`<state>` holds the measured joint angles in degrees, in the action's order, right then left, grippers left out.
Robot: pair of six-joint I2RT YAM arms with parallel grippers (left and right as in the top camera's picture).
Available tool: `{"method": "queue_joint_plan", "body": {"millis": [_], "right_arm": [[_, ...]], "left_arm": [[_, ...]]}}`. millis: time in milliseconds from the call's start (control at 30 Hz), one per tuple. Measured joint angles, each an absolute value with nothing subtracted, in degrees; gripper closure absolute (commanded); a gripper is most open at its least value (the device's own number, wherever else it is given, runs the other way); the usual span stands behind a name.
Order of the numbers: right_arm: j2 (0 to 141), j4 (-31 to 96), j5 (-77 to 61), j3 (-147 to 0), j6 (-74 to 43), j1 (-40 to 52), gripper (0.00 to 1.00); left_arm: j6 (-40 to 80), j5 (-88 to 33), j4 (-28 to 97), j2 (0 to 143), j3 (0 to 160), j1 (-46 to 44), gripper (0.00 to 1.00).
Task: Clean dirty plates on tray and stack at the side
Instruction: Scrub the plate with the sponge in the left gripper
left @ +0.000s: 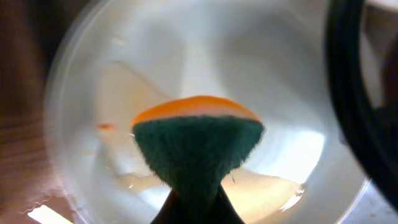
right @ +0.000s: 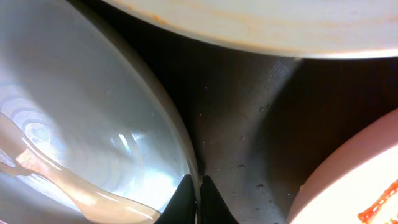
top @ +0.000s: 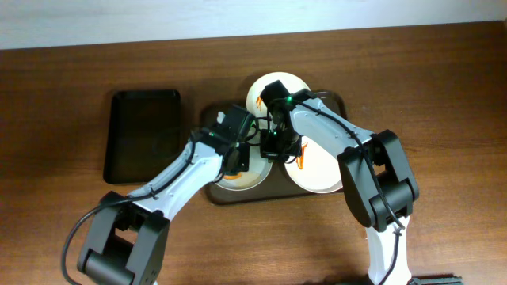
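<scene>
Sponge (left: 198,152), green face toward my left wrist camera and orange behind, is pinched tight in my left gripper (left: 196,213). It sits over the white plate (left: 273,74) in the tray's (top: 269,195) near left corner (I can see a small orange smear on it). My right gripper (right: 198,200) has its fingertips closed on that plate's rim, above the tray's middle, where droplets dot the dark floor. Two more plates lie on the tray: the far plate (top: 301,85) and, at the near right, the streaked plate (top: 321,172). A second black tray (top: 142,134) lies left of it, apart.
</scene>
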<state>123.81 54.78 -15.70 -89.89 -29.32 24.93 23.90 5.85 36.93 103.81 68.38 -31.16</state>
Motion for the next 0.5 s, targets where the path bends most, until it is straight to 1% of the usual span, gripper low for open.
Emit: {"method": "queue_joint_plan", "body": {"millis": [133,233,300,400,500], "right_arm": [[123.8,54.5,-15.7,-89.9,-29.3,25.0,0.96],[123.8,54.6,-15.7,-89.9,-29.3,25.0,0.96],[123.8,54.6,-15.7,-89.9,-29.3,25.0,0.96],[123.8,54.7,-15.7,-89.9,-29.3,25.0,0.96],[123.8,54.8,-15.7,-89.9,-29.3,25.0,0.96]], "left_arm": [[24.3,-0.1,26.7,104.0,61.9,-31.2,0.96],[24.5,-1.1,21.6,104.4,58.4,-31.2,0.99],[24.5,-0.5,20.7,104.5,57.9,-31.2,0.99],[24.5,4.3,20.2,104.6,57.6,-31.2,0.99],[23.7,12.3,20.5,104.9,57.5,-31.4,0.99]]}}
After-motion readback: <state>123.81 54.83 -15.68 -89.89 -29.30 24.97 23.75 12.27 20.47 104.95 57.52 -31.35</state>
